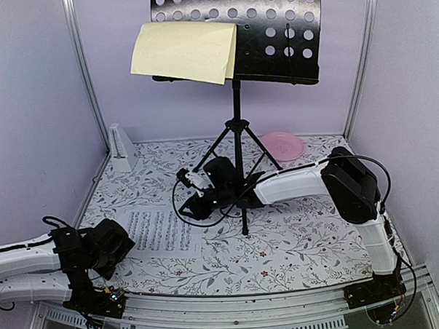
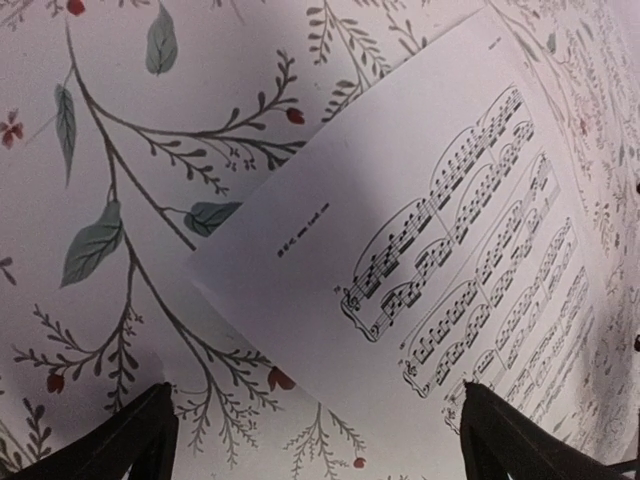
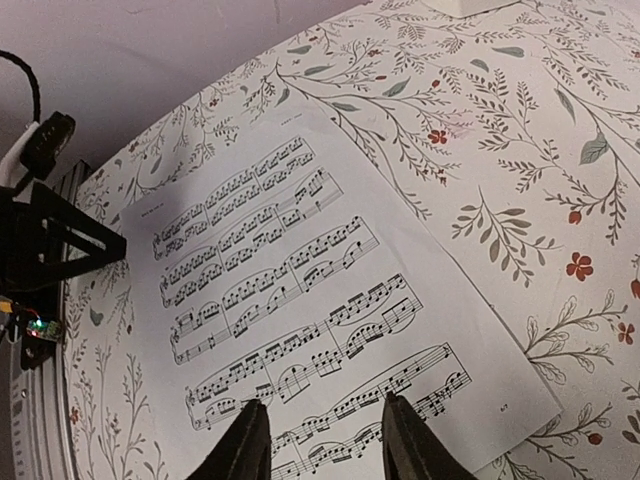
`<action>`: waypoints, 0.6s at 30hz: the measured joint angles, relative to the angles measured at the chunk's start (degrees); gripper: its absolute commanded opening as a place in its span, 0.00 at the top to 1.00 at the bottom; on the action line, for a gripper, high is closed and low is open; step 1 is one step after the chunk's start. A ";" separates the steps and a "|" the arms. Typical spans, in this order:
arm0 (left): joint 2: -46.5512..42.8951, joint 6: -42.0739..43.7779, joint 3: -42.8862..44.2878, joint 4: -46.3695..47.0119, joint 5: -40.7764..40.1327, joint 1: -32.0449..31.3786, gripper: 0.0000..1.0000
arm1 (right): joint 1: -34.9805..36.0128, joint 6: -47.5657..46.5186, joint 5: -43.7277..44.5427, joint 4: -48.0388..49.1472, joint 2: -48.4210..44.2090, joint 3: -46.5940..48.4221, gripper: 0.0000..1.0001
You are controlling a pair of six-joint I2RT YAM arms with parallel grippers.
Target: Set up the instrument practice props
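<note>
The black perforated music stand (image 1: 272, 31) stands at the back on tripod legs. The yellowish page (image 1: 185, 51) rests on its left half. The white sheet-music page (image 1: 162, 229) lies flat on the floral tablecloth; it also shows in the left wrist view (image 2: 430, 230) and the right wrist view (image 3: 300, 290). My right gripper (image 1: 188, 208) (image 3: 328, 432) is partly open and closing just above the page's right part, holding nothing. My left gripper (image 1: 118, 243) (image 2: 315, 440) is open and empty over the page's left corner. The pale-grey pyramid metronome (image 1: 121, 147) stands at the back left.
A pink round plate (image 1: 281, 144) lies at the back right. The stand's pole and tripod legs (image 1: 241, 171) rise right beside my right forearm. White walls and metal frame posts close in the table. The left arm (image 3: 40, 240) shows at the left of the right wrist view.
</note>
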 measured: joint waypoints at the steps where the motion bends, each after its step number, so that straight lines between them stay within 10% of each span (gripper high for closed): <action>1: -0.50 0.09 -0.35 0.55 -0.70 0.00 0.06 | 0.02 -0.17 0.02 -0.37 0.48 0.00 0.68; 18: -10.88 20.83 -10.82 22.95 -3.21 10.56 0.31 | 0.85 -2.56 2.14 -2.19 7.93 2.58 0.92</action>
